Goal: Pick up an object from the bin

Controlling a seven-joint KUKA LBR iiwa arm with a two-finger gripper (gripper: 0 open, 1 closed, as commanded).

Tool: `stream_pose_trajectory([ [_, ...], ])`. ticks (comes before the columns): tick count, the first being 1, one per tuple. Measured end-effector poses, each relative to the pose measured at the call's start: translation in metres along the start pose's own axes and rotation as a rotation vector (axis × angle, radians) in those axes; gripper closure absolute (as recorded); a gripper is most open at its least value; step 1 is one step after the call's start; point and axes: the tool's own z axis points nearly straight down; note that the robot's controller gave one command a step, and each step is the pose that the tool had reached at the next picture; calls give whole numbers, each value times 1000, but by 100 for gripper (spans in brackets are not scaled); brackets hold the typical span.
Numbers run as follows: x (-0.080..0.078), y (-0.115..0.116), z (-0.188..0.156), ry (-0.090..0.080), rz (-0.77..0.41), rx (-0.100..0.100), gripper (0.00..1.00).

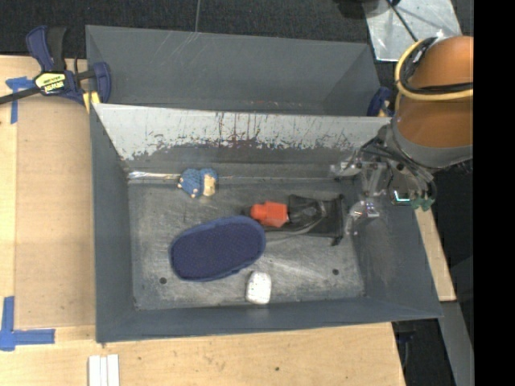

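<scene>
My gripper (366,205) hangs at the right side of the bin, just above the floor near the right wall. Directly to its left lies a black tool (315,215) with an orange-red block (269,213) at its left end. The gripper stands beside the tool's black end, and nothing shows between its jaws. A dark blue oval pad (217,249) lies flat left of centre.
A small white lump (258,287) sits near the front wall, below the blue pad. A small blue and cream thing (198,182) rests by the back wall at the left. The arm's orange dome rises over the bin's right rim.
</scene>
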Motion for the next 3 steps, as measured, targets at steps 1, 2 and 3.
stream_pose_trajectory([
  [1,-29,48,133,-1,-75,-1,0],
  [2,-29,46,129,-4,-73,2,100],
  [3,-41,53,31,-8,-64,2,100],
])
